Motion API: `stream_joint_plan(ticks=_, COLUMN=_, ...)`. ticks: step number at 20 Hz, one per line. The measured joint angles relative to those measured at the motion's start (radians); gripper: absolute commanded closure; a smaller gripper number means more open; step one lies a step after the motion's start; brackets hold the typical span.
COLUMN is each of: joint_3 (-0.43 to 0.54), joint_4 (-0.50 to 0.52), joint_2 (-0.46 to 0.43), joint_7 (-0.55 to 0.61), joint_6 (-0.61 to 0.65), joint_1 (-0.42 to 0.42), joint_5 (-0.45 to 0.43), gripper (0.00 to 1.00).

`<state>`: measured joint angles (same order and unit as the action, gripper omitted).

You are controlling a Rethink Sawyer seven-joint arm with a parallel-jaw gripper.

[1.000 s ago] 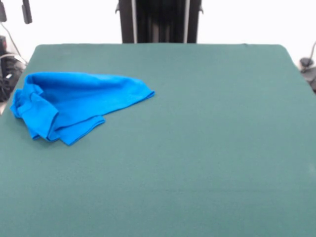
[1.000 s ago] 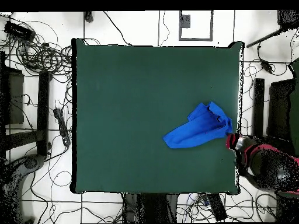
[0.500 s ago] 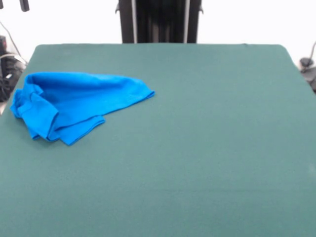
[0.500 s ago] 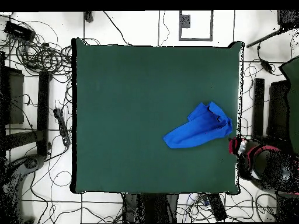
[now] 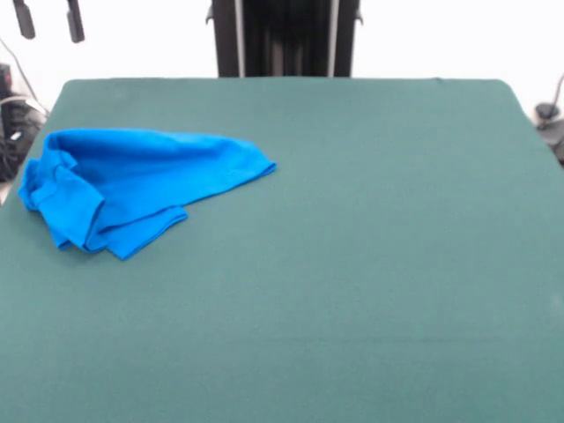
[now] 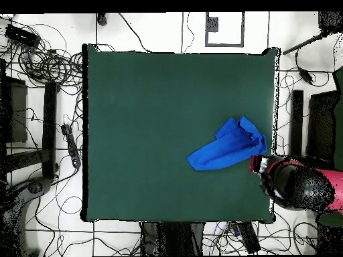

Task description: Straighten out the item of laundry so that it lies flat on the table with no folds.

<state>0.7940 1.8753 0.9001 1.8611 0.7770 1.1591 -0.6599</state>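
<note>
The item of laundry (image 5: 132, 181) is a bright blue T-shirt lying crumpled and folded over itself near the table's left edge in the front view; its print is hidden. In the overhead view the shirt (image 6: 228, 146) lies near the right edge. The table (image 5: 370, 264) has a dark green top, also seen from overhead (image 6: 147, 114). My gripper (image 5: 48, 18) shows only as two dark fingertips (image 5: 75, 19) at the top left, held apart, empty, above and behind the shirt. From overhead the red and black arm (image 6: 295, 184) ends just below the shirt's right end.
The black pedestal (image 5: 284, 40) stands at the table's far side. Cables and dark equipment (image 6: 40, 60) lie on the floor around the table. A dark object (image 5: 548, 119) sits off the right edge.
The fingertips have moved right along the top edge of the front view. From overhead the arm has swung left over the table's edge, closer to the shirt. The shirt has not moved.
</note>
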Motion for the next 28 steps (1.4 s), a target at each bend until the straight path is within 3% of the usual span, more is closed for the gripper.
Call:
stream_joint_plan(ticks=13, joint_3=0.000, joint_4=-0.055, joint_2=-0.199, joint_7=0.000, joint_6=-0.002, joint_1=-0.059, joint_5=-0.128, gripper=0.00)
stream_joint_plan(ticks=28, joint_3=-0.001, joint_4=-0.133, joint_2=-0.302, joint_7=0.000, joint_6=-0.005, joint_1=-0.062, joint_5=-0.163, gripper=0.00)
